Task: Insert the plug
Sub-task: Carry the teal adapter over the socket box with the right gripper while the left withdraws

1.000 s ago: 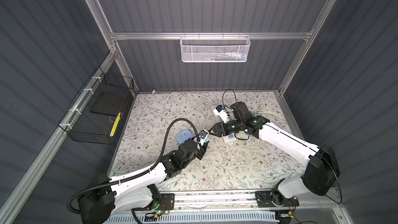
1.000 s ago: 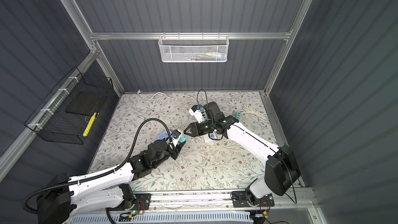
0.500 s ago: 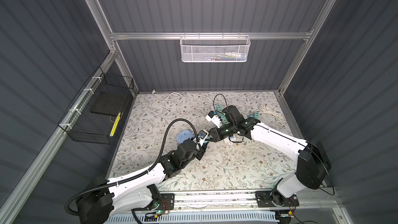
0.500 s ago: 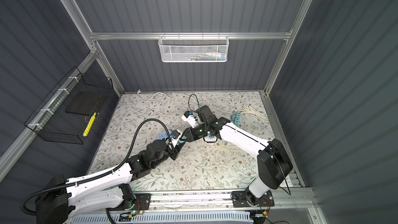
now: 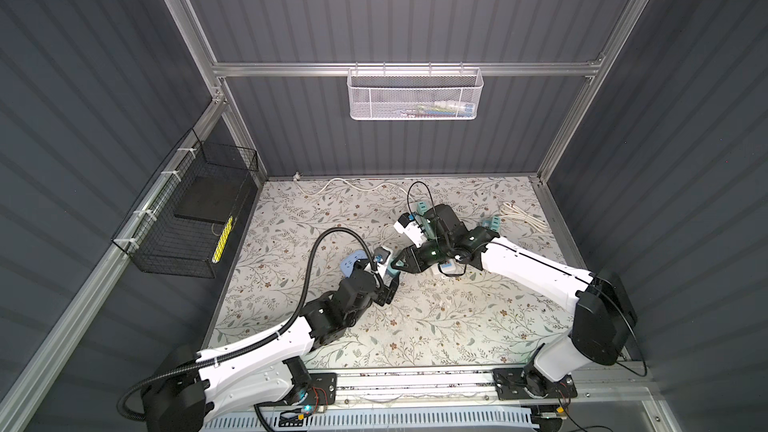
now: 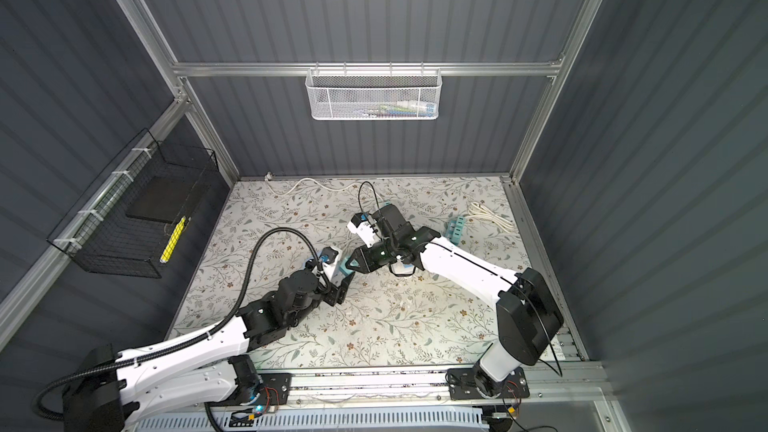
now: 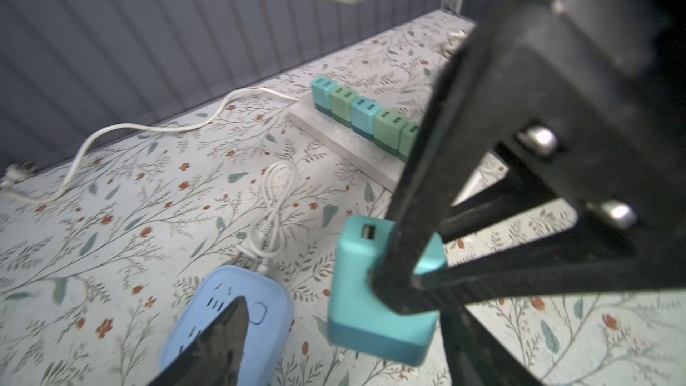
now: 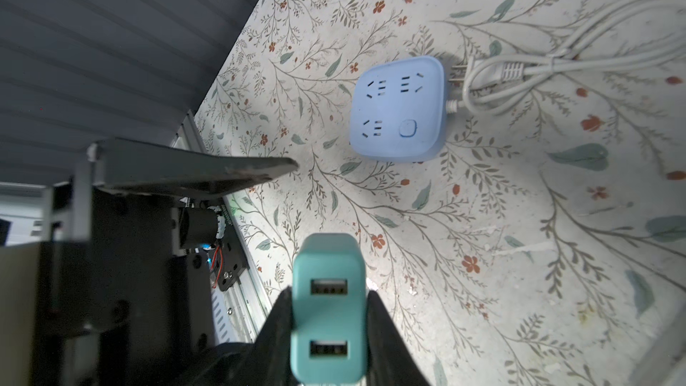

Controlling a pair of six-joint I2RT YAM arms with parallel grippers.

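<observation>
— Item held?
— Teal two-port USB charger plug (image 8: 328, 328), clenched by the right gripper (image 8: 328, 297); left gripper (image 5: 382, 276) released, standing clear.
— Target located?
— Pale-blue square socket block (image 8: 397, 109), laid flat just left of the plug in both top views, nearer the left arm; prongs hidden.

teal plug (image 8: 328, 313): one, with two USB ports on its face
blue socket block (image 8: 399, 109): one, with three sets of holes and one button
chargers (image 7: 362, 113): five in view in a row on one white strip (image 7: 345, 150), the last partly hidden
white cords: three, namely a long cord (image 7: 163, 128), a coiled cord (image 5: 519, 214) and a looped cord (image 8: 499, 70)
baskets: two, a white basket (image 5: 415, 97) and a black basket (image 5: 174, 251)
robot arms: two, left arm (image 5: 253, 349) and right arm (image 5: 536, 270)
</observation>
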